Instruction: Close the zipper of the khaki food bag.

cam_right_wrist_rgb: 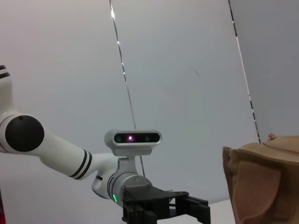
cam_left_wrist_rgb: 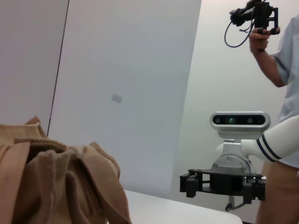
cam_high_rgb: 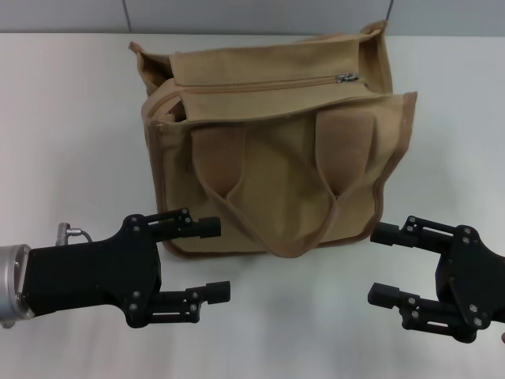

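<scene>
The left pincer (cam_high_rgb: pixel 207 264) is hovering low over the near left of the white surface (cam_high_rgb: pixel 71 134), its fingers spread apart and holding nothing. The right pincer (cam_high_rgb: pixel 385 264) is mirroring it at the near right, likewise apart and empty. Both are sitting just in front of the khaki food bag (cam_high_rgb: pixel 276 158), which is standing upright at the middle of the surface with one looped handle (cam_high_rgb: pixel 276 237) drooping down the near face.

Along the bag's top panel the zipper (cam_high_rgb: pixel 260 85) is running left to right, its silver pull tab (cam_high_rgb: pixel 346 78) resting near the right end. The left portion of the top appears to be gaping, so the closing stroke probably has to travel leftward.

Doing this well likely means one pincer pinning the bag's right edge while the other is nipping the small tab squarely and drawing it straight along the track; pulling at an angle could jam the teeth or tip the soft bag. A person (cam_left_wrist_rgb: pixel 280 60) is standing in the background.
</scene>
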`<state>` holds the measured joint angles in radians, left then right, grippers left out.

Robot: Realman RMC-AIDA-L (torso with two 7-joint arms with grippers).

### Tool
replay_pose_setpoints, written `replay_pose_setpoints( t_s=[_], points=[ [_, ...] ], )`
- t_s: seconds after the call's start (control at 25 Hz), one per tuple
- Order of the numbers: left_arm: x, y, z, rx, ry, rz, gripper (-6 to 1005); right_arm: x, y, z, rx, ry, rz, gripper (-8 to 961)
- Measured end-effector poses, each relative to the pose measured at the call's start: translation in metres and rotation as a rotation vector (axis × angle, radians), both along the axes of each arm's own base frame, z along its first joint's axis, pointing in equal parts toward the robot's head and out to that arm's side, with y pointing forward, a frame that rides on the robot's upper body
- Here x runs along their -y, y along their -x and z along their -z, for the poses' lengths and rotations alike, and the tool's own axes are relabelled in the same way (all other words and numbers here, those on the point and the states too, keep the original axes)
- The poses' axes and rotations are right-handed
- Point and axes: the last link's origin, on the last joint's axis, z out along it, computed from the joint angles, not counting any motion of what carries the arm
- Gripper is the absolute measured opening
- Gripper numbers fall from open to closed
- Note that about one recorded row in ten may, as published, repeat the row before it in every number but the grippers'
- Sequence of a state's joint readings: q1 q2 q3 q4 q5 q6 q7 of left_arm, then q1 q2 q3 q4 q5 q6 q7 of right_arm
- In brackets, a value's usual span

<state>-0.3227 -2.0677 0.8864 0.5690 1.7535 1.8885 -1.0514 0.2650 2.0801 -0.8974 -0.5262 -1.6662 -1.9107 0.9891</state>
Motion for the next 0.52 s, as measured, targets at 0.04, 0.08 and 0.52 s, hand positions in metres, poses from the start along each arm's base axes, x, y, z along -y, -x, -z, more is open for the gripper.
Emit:
replay_pose_setpoints(
  t_s=[0.04,0.08,0.52],
  points=[
    [0.0005,0.0,-0.0001,0.001,0.002,0.001,784,0.0,0.0,0.0,0.0,0.0,0.0,698],
    [0.0008,-0.0002,-0.0002,0.003,0.003,0.002,784,0.0001,0.0001,0.0,0.0,0.001,-0.001,698],
    [0.0017,-0.0002,-0.0006,0.006,0.006,0.003,784,0.0029,0.0008,0.0014,-0.001,0.02,-0.011,698]
  ],
)
